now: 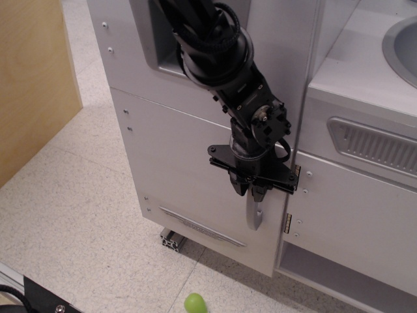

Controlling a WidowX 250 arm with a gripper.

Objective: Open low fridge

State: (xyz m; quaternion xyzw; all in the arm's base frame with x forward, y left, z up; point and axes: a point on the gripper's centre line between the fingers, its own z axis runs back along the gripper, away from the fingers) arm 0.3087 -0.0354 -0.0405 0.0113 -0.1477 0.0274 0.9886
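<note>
The low fridge (182,163) is a large white door, shut flush with its frame. A slim silver trim strip (202,227) runs near its bottom edge. Its curved vertical silver handle (255,216) is at the door's right edge. My black gripper (251,189) comes down from above and its two fingers are closed around the upper part of the handle. Only the lower end of the handle shows below the fingers. The arm hides the handle's top.
Above the door is a white panel with a grey recessed dispenser (159,45). To the right stand a white cabinet with a grey slatted vent (374,147) and a sink (401,42). A wooden panel (32,78) stands at left. A green ball (195,303) lies on the floor.
</note>
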